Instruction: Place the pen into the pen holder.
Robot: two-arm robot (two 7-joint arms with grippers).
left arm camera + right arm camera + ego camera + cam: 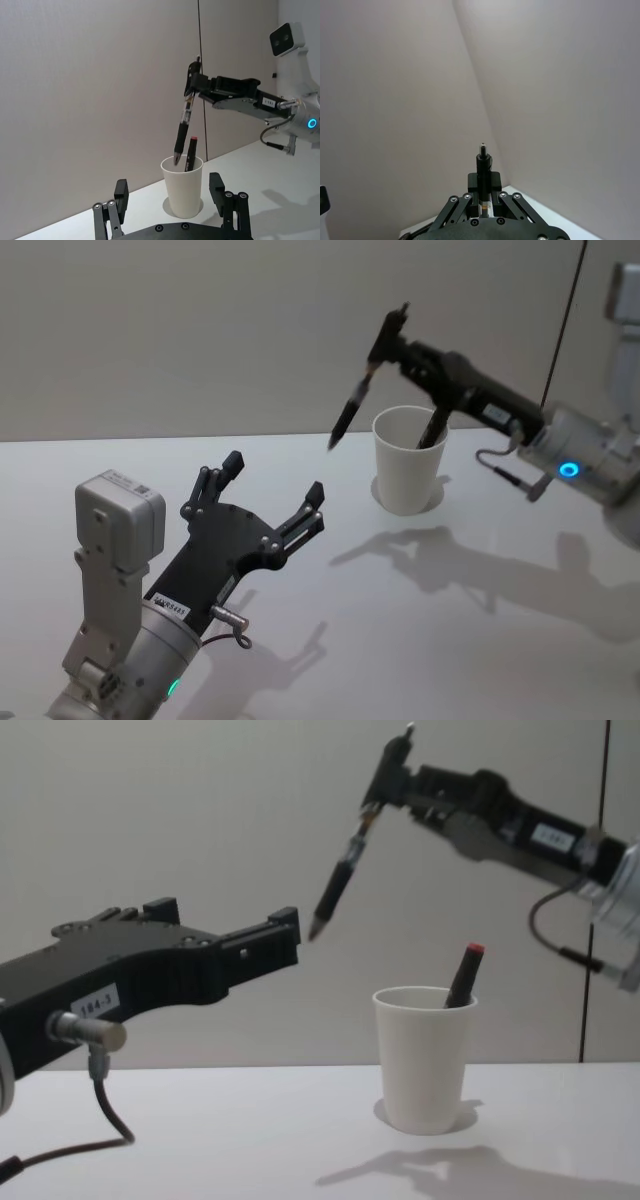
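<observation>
Nearest me, at about seven o'clock on the white table (300, 660), my left gripper (275, 498) hangs above the surface with its fingers spread wide and nothing between them. Farther out, at about one o'clock, stands the paper cup (408, 462), upright, with a red-capped marker (463, 976) leaning against its far rim. Above the cup and a little toward eleven o'clock of it, my right gripper (388, 340) has its fingers pinched on the upper end of the pen (352, 405). The pen hangs tilted in the air, tip down, its point near the cup's rim on the left side and not inside.
</observation>
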